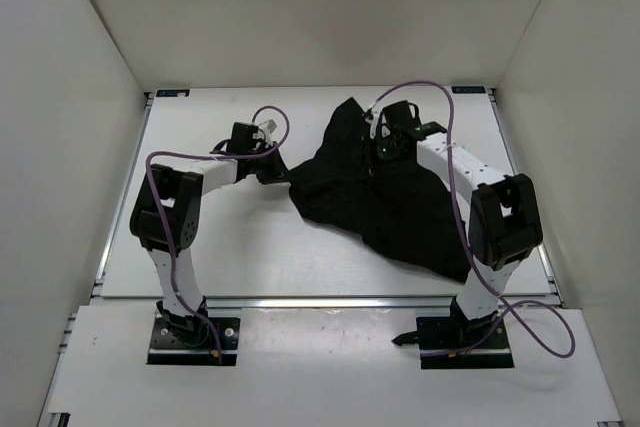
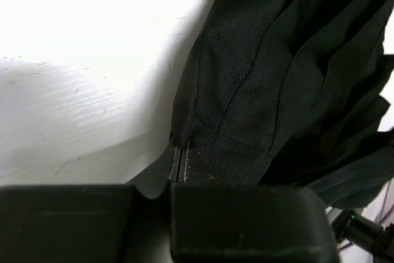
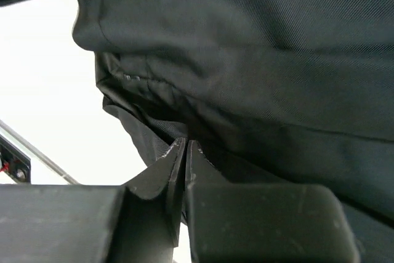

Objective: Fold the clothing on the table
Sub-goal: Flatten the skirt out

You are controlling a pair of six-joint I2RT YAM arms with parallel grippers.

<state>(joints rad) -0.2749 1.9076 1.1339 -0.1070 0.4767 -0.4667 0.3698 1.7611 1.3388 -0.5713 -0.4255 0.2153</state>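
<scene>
Left pincer [image 2: 180, 164] clamped on clothing [image 1: 385, 209] at its 9 o'clock corner, right pincer [image 3: 186, 151] clamped near 12. Thin bites: it may slip free on lifting.

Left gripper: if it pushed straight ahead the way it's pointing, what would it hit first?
The clothing: the left gripper is shut on the edge of that black pleated fabric, so going on would probably only push into more of its folds.
</scene>
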